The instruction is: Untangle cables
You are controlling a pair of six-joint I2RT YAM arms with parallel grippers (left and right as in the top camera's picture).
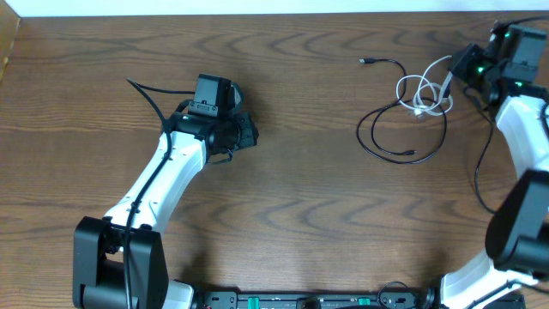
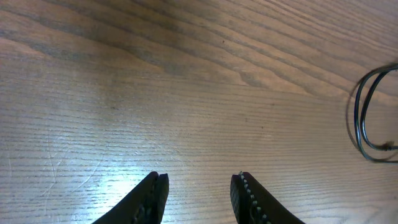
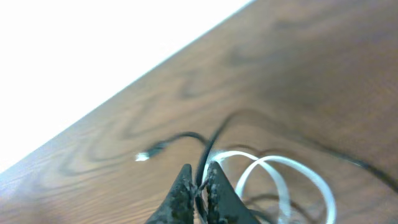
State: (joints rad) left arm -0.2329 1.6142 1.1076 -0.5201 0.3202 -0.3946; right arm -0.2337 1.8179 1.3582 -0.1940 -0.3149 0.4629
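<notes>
The right pincer (image 3: pixel 198 186) is pressed together on the black cable (image 1: pixel 382 61) at the far right corner of the bench (image 1: pixel 283 215). The white cable (image 3: pixel 280 160) loops just beside it, and the tangle runs leftward. The left pincer (image 2: pixel 199 186) hangs spread over bare wood, well apart, so the right arm is nearer.

1. We find the cables (image 1: pixel 410 107) lying on the table (image 1: pixel 300 197), toward its far right corner.
2. Our right gripper (image 1: pixel 449 81) sits at their right edge.
3. Our left gripper (image 1: pixel 244 133) lies well apart, left of centre.
</notes>
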